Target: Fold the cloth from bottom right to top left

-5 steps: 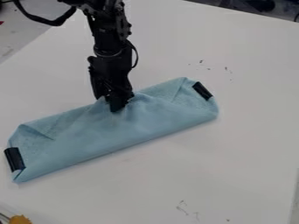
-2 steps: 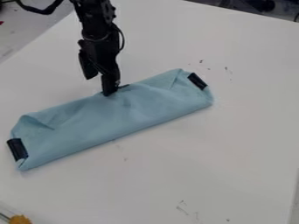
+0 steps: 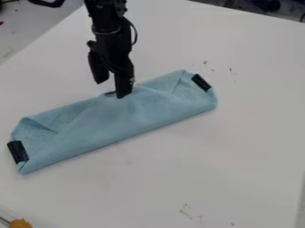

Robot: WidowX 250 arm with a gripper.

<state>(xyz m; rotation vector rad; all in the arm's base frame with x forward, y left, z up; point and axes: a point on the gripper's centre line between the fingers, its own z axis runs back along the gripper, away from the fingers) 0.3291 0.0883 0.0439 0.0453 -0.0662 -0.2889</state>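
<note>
The black gripper [image 3: 111, 87] stands open at the middle of the cloth's upper edge. One fingertip rests on the cloth or just over it; the other is spread to the left and higher, above the table. The light blue cloth [image 3: 128, 120] lies folded into a long slanted band from lower left to upper right. Its layers overlap, with small triangular folds near both ends. A black patch [image 3: 18, 152] marks the left end and another black patch [image 3: 201, 82] the right end. The cloth under the fingertip is hidden.
The white table [image 3: 220, 164] extends around the cloth, with small dark marks on its surface. A yellow-orange object [image 3: 20, 223] is at the bottom left corner. Dark items show beyond the table's far edge at the top right.
The gripper has opened and moved up from the cloth's middle, first leftward, then back right. The cloth has shifted slightly upward, and its upper edge has changed shape near the gripper.
</note>
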